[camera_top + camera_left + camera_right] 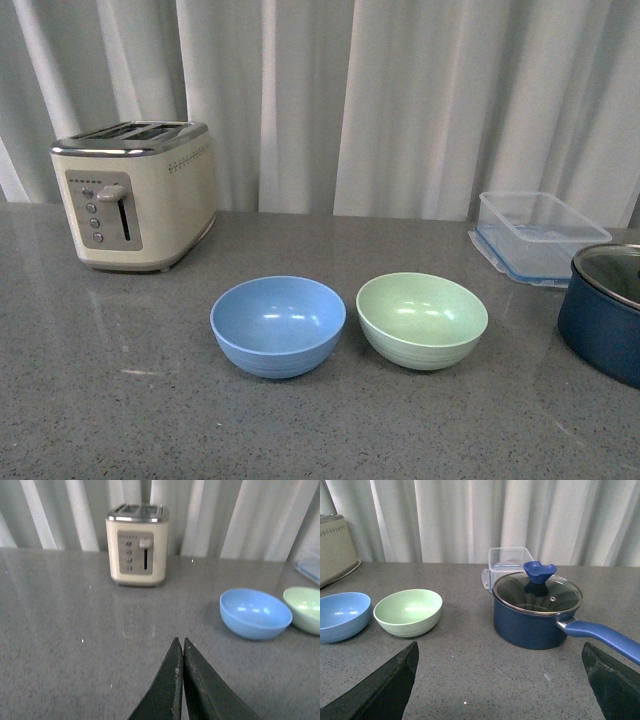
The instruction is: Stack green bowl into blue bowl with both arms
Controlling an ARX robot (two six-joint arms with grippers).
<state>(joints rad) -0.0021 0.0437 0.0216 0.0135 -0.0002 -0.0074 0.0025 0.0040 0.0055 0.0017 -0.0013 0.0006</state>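
Green bowl (422, 320) just beside blue bowl (278, 325), mid-tabletop (120, 400).
Left hand (181, 642) pinched closed, empty; right hand (499, 652) spread wide open.

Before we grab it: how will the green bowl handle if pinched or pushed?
The green bowl looks like matte moulded plastic: probably stiff and light. Its base is narrower than its rim, so a push high on the wall may tip it rather than slide it. The blue bowl sits close beside, so a nudge that way likely bumps it.
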